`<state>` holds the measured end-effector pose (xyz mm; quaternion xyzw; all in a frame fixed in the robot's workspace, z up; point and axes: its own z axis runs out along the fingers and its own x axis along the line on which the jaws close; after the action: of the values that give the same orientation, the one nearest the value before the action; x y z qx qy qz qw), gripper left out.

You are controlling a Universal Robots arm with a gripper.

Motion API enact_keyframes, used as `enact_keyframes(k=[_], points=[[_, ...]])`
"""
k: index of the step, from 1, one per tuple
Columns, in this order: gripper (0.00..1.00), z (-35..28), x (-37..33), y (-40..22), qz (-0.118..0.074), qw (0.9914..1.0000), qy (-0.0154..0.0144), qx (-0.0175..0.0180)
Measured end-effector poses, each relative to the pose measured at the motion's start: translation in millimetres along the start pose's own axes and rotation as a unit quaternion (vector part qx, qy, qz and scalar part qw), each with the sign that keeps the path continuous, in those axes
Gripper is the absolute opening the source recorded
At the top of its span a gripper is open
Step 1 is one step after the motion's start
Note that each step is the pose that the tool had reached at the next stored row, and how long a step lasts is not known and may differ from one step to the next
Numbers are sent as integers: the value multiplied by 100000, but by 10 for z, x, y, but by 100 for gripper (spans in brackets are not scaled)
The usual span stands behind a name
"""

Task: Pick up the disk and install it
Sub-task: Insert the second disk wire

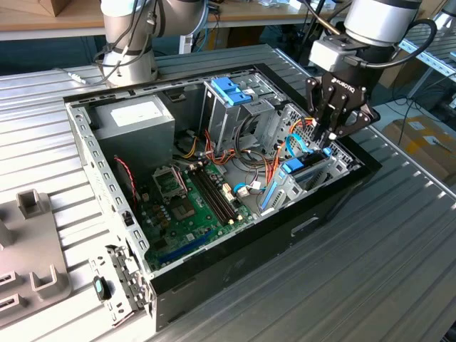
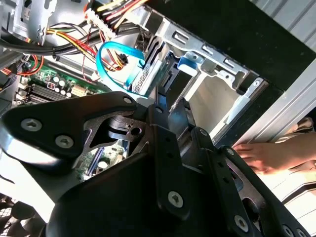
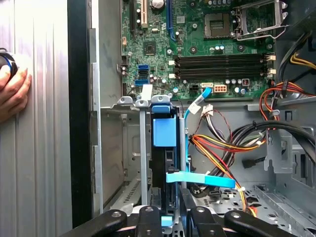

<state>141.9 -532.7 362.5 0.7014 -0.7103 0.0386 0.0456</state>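
The disk (image 1: 303, 171) stands on edge in the drive bay at the exterior view's right side of the open computer case (image 1: 214, 278). Its light blue carrier rail shows in the first wrist view, where the disk (image 3: 164, 133) runs down into the bay. My gripper (image 1: 326, 137) hangs over the disk's far end. In both wrist views its black fingers (image 3: 148, 219) are part open just above the carrier's end, with a strip of blue between them in the first. In the second wrist view the gripper (image 2: 160, 96) is just above the disk's edge (image 2: 148, 74).
A flat blue cable (image 3: 200, 178) and bundled wires (image 3: 222, 148) lie right beside the bay. The metal drive cage with a blue bracket (image 1: 231, 89) stands behind, with the motherboard (image 1: 192, 203) in the middle. A person's hand (image 3: 12, 91) rests on the table outside the case wall.
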Motion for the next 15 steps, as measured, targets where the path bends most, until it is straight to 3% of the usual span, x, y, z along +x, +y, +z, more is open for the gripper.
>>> enact_keyframes(k=[15], points=[[29, -4, -27, -69, -49, 100000, 2, 4]])
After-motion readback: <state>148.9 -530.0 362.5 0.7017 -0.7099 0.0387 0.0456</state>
